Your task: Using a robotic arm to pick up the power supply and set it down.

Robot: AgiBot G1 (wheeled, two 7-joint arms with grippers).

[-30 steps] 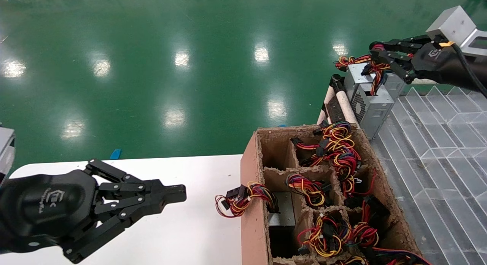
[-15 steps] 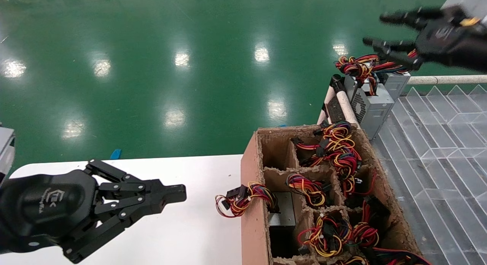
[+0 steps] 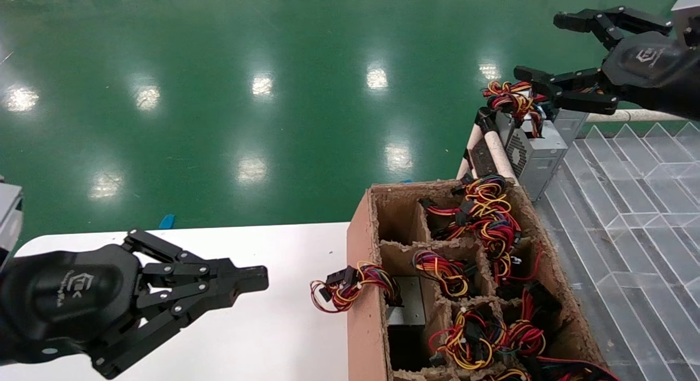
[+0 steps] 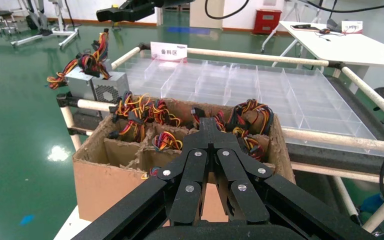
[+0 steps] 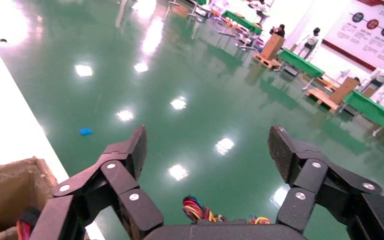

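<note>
The power supply [image 3: 533,151] is a grey metal box with a perforated vent side. It stands on the far left corner of the clear tray rack, with its red, yellow and black wire bundle [image 3: 511,99] piled on top. My right gripper [image 3: 541,46] hovers open above and just right of that bundle, holding nothing. The right wrist view shows the same gripper [image 5: 208,145] spread wide over green floor, with wire tips [image 5: 197,209] below. My left gripper [image 3: 257,277] is shut and empty over the white table. In the left wrist view it [image 4: 210,125] points at the cardboard box, with the power supply [image 4: 92,85] beyond.
A cardboard box [image 3: 361,261] with dividers holds several more units and wire bundles, one bundle hanging over its left wall. The white table [image 3: 273,326] lies to its left. The clear partitioned rack [image 3: 629,195] with white pipe rails [image 3: 495,146] lies to the right.
My right gripper was closed in around the wire bundle on the power supply. It has opened, let go and lifted up and to the right. The left arm has not moved.
</note>
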